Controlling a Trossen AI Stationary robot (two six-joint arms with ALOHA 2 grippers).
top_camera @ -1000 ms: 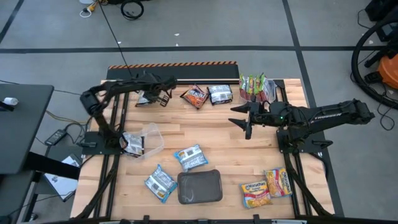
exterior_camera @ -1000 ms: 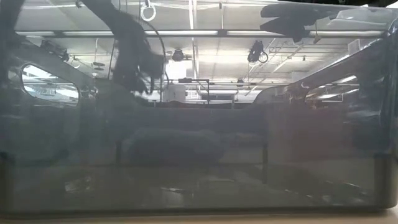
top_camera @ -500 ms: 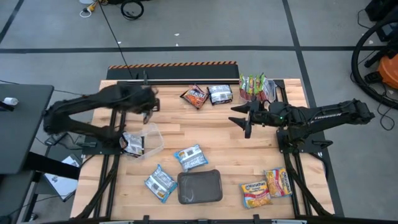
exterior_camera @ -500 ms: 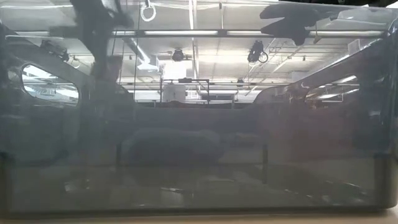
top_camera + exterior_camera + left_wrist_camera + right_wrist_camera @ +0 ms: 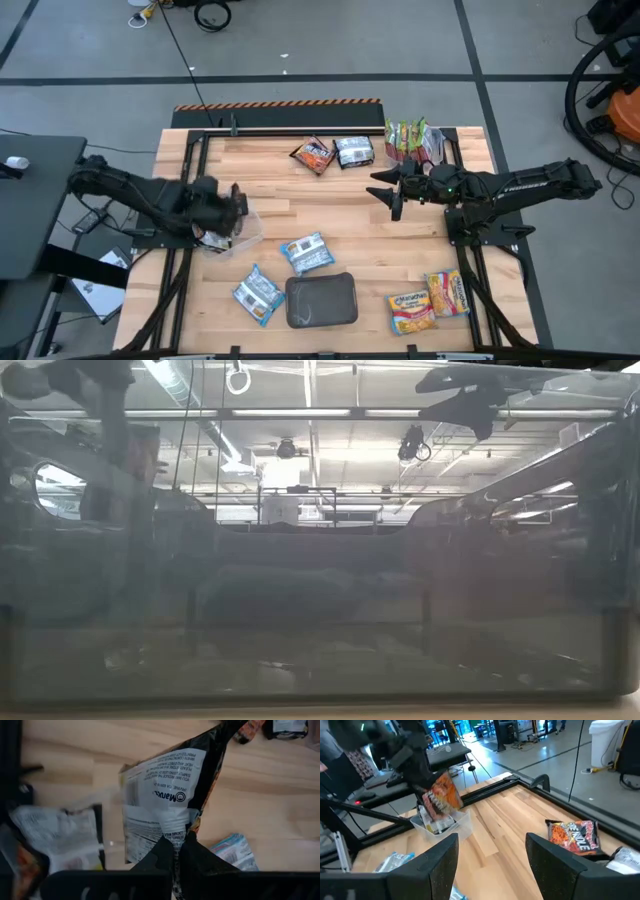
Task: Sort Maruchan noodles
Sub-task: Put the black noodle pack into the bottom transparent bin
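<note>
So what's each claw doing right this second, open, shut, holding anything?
Left gripper: shut on a dark red noodle packet, held over the clear tub.
Right gripper: open, holding nothing, above the table.

A pale wooden worktop (image 5: pixel 330 215) is set on a grey concrete floor (image 5: pixel 320 45) crossed by dark lines. A black-and-orange hazard strip (image 5: pixel 278 103) is laid along the worktop's far edge. A dark desk (image 5: pixel 30 200) is seen at its left. Long ceiling lights (image 5: pixel 300 412) are visible beyond.
</note>
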